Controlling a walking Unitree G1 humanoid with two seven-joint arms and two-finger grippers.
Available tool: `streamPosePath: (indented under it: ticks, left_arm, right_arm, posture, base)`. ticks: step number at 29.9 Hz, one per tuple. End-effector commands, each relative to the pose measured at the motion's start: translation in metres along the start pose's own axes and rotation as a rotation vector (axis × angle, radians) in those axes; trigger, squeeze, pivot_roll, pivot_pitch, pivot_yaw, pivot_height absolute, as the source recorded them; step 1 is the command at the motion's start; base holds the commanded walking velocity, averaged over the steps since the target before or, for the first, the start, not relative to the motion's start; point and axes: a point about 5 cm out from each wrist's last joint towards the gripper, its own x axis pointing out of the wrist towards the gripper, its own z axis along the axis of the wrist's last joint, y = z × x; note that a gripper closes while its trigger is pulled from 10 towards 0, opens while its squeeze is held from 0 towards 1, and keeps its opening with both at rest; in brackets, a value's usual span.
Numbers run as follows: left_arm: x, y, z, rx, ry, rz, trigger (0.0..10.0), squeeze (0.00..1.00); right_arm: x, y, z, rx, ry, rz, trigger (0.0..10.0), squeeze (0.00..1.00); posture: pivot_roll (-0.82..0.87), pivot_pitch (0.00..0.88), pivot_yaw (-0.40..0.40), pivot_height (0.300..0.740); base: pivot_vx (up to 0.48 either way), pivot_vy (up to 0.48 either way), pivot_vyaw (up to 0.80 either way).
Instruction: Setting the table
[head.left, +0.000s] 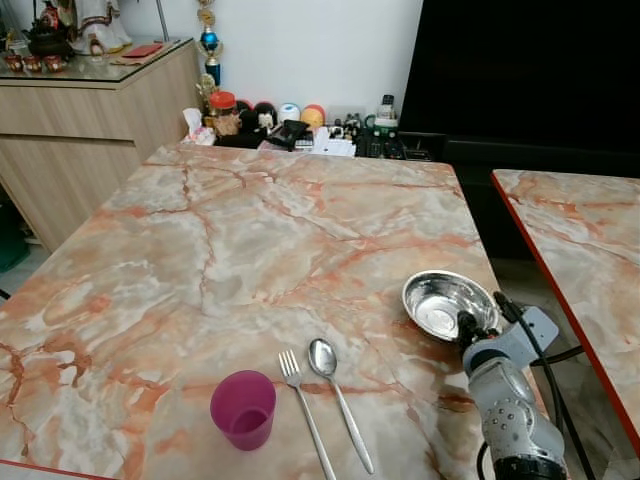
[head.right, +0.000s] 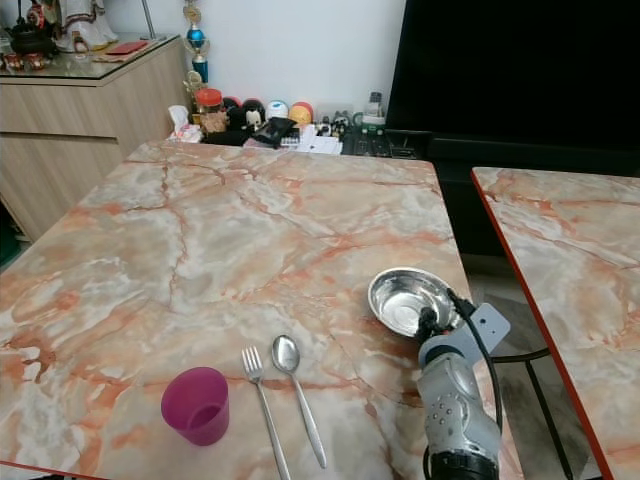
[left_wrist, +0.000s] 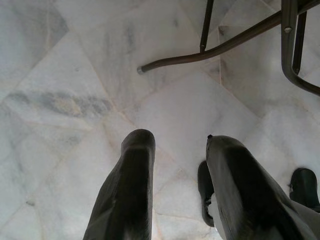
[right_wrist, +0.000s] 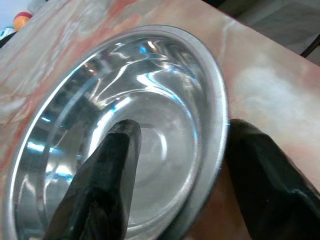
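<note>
A shiny steel bowl (head.left: 441, 299) stands near the right edge of the marbled orange table (head.left: 250, 230). My right gripper (head.left: 468, 326) is at the bowl's near rim and open: one finger (right_wrist: 112, 165) reaches inside the bowl (right_wrist: 150, 95), the other sits just outside the rim. A fork (head.left: 301, 400) and a spoon (head.left: 327, 365) lie side by side at the front, with a magenta cup (head.left: 243, 408) upright to their left. Over the pale floor my left gripper (left_wrist: 177, 140) hangs open and holds nothing.
A second marbled table (head.left: 590, 230) stands to the right across a narrow gap. Small jars and toys (head.left: 290, 125) crowd the far table edge. A wooden sideboard (head.left: 80, 110) is at the back left. Metal chair legs (left_wrist: 210, 50) cross the floor below.
</note>
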Motion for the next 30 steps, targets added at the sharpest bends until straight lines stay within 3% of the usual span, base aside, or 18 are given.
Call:
streamPosePath:
  ticks: [1,3,4,5,7,8,9,13,14,19,20,22,23,30]
  left_arm:
    - [-0.0015,-0.0008,-0.0060,0.001,0.022,-0.003,10.0,0.00]
    - [-0.0015,-0.0009,-0.0061,-0.001,0.021,-0.002,10.0,0.00]
    - [-0.0016,-0.0008,-0.0063,-0.003,0.022,-0.001,10.0,0.00]
    - [-0.0017,-0.0008,-0.0065,-0.004,0.022,0.000,10.0,0.00]
    - [-0.0016,-0.0010,-0.0065,-0.005,0.022,0.001,10.0,0.00]
    - [-0.0017,-0.0011,-0.0067,-0.005,0.023,0.001,10.0,0.00]
    - [-0.0019,-0.0009,-0.0073,-0.007,0.024,0.002,10.0,0.00]
    - [-0.0017,-0.0010,-0.0071,-0.012,0.025,0.002,10.0,0.00]
    - [-0.0017,-0.0009,-0.0071,-0.013,0.025,0.002,10.0,0.00]
    - [-0.0019,-0.0010,-0.0077,-0.015,0.027,0.002,10.0,0.00]
    - [-0.0020,-0.0016,-0.0081,-0.016,0.027,0.001,10.0,0.00]
    - [-0.0020,-0.0017,-0.0081,-0.016,0.027,0.001,10.0,0.00]
    - [-0.0020,-0.0019,-0.0083,-0.017,0.027,0.000,10.0,0.00]
    - [-0.0021,-0.0023,-0.0088,-0.016,0.029,0.000,10.0,0.00]
  right_arm:
    - [0.0014,0.0051,-0.0009,-0.006,0.018,0.015,10.0,0.00]
    - [0.0015,0.0051,-0.0011,-0.001,0.018,0.013,10.0,0.00]
    - [0.0015,0.0052,-0.0012,0.004,0.018,0.013,8.9,0.00]
    - [0.0015,0.0053,-0.0013,0.007,0.017,0.013,8.9,0.00]
    - [0.0018,0.0057,-0.0011,0.008,0.017,0.014,5.1,0.00]
    - [0.0019,0.0057,-0.0012,0.009,0.018,0.014,4.4,0.00]
    - [0.0018,0.0055,-0.0015,0.011,0.019,0.013,2.8,0.00]
    - [0.0024,0.0050,-0.0017,0.012,0.020,0.009,3.2,0.00]
    - [0.0025,0.0047,-0.0019,0.013,0.021,0.007,3.8,0.00]
    - [0.0024,0.0036,-0.0032,0.006,0.023,0.004,3.9,0.00]
    - [0.0022,0.0033,-0.0031,0.008,0.022,0.002,2.5,0.00]
    - [0.0022,0.0033,-0.0029,0.009,0.021,0.000,2.3,0.00]
    - [0.0022,0.0029,-0.0025,0.010,0.019,0.000,0.4,0.00]
    - [0.0021,0.0026,-0.0016,0.010,0.016,0.001,0.0,0.00]
  posture:
    - [0.01,0.022,-0.017,0.740]
    - [0.01,0.023,-0.018,0.740]
    - [0.01,0.023,-0.018,0.740]
    - [0.01,0.023,-0.018,0.740]
    - [0.01,0.030,-0.018,0.740]
    - [0.01,0.030,-0.018,0.740]
    - [0.01,0.030,-0.018,0.740]
    - [0.01,0.034,-0.018,0.740]
    - [0.01,0.035,-0.017,0.740]
    - [0.01,0.039,-0.017,0.740]
    - [0.01,0.040,-0.017,0.740]
    - [0.01,0.040,-0.017,0.740]
    - [0.01,0.042,-0.016,0.740]
    - [0.01,0.044,-0.018,0.740]
  base:
    - [0.000,0.000,0.00]
    - [0.000,0.000,0.00]
    - [0.000,0.000,0.00]
    - [0.000,0.000,0.00]
    - [0.000,0.000,0.00]
    - [0.000,0.000,0.00]
    - [0.000,0.000,0.00]
    - [0.000,0.000,0.00]
    - [0.000,0.000,0.00]
    - [0.000,0.000,0.00]
    - [0.000,0.000,0.00]
    - [0.000,0.000,0.00]
    - [0.000,0.000,0.00]
    - [0.000,0.000,0.00]
